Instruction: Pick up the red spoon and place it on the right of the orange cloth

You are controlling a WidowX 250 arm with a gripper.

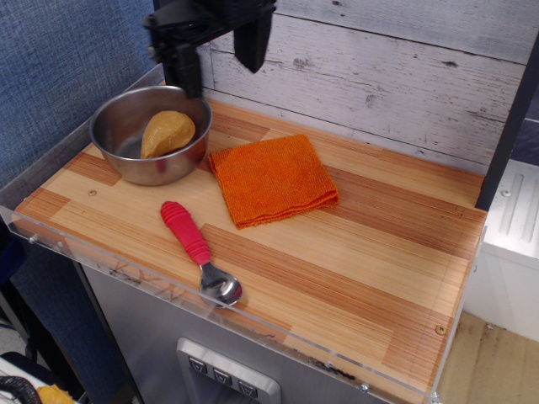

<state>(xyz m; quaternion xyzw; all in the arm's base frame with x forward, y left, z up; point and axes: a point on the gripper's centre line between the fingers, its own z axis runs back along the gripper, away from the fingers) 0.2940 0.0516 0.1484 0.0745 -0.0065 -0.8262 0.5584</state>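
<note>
The red spoon (199, 250) lies on the wooden table near the front edge, its ribbed red handle pointing back-left and its metal bowl at the front. The orange cloth (272, 178) lies folded behind it, right of the steel bowl. My gripper (221, 61) hangs open and empty high at the back left, above the steel bowl's far rim and well behind the spoon. Its two black fingers (252, 49) point down.
A steel bowl (126, 162) at the back left holds a tan-orange rounded lump (167, 132). A clear plastic rim (168, 296) runs along the table's front and right edges. A white plank wall (379, 76) stands behind. Bare wood (379, 252) lies right of the cloth.
</note>
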